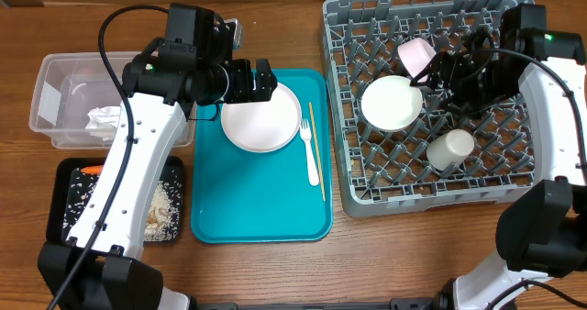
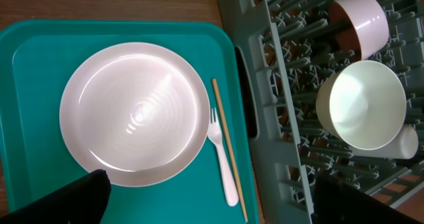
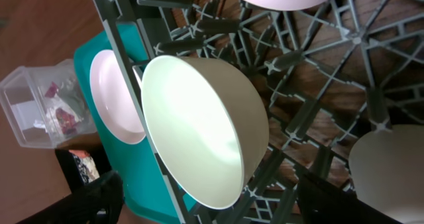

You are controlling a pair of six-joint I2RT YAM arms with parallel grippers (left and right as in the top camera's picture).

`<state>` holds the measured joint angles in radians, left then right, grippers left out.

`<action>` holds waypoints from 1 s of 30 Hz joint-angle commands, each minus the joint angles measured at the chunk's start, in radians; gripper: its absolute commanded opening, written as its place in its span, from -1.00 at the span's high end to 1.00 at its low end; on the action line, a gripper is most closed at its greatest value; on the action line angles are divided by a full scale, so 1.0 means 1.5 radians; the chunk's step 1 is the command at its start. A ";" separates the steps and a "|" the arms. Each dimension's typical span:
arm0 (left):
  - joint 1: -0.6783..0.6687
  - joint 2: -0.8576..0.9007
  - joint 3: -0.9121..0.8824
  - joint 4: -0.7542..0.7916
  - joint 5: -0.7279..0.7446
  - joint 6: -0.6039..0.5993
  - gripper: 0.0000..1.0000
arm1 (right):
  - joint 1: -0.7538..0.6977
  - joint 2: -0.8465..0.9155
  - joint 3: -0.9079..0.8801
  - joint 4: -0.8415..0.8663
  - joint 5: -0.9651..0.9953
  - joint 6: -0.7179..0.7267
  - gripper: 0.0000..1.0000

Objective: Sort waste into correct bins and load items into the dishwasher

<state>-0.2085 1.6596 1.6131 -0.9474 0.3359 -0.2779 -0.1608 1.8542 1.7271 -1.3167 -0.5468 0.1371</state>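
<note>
My left gripper [image 1: 257, 81] hangs open over the far edge of a round white plate [image 1: 261, 117] on the teal tray [image 1: 261, 214]. In the left wrist view the plate [image 2: 136, 114] lies flat, with a white fork [image 2: 222, 158] and a thin wooden stick [image 2: 228, 158] to its right. The left gripper [image 2: 209, 207] holds nothing. My right gripper [image 1: 438, 76] is open over the grey dish rack [image 1: 367, 195], just right of a white bowl [image 1: 393, 102]. That bowl [image 3: 199, 131] stands on edge between pegs, and the black fingers [image 3: 73, 201] are apart from it. A pink bowl [image 1: 417, 51] and a white cup [image 1: 451, 149] also sit in the rack.
A clear tub [image 1: 55, 76] at the left holds crumpled white paper [image 1: 103, 119]. Below it a black tray [image 1: 64, 177] holds rice-like scraps [image 1: 165, 204] and a small carrot [image 1: 89, 170]. The rack's wall [image 2: 265, 118] rises right beside the teal tray.
</note>
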 commanded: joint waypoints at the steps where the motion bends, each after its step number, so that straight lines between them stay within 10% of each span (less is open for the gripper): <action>1: 0.004 -0.016 0.018 0.001 -0.005 0.008 -1.00 | 0.010 -0.015 -0.004 0.002 0.024 -0.004 -0.71; 15: 0.004 -0.016 0.018 0.001 -0.005 0.009 -1.00 | 0.041 -0.014 -0.016 -0.014 0.128 0.096 -0.48; 30: 0.004 -0.016 0.018 0.001 -0.005 0.008 -1.00 | 0.041 -0.014 -0.195 0.140 -0.085 0.134 -0.47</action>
<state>-0.2085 1.6596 1.6131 -0.9470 0.3355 -0.2779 -0.0975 1.8542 1.4754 -1.1366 -0.5488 0.3328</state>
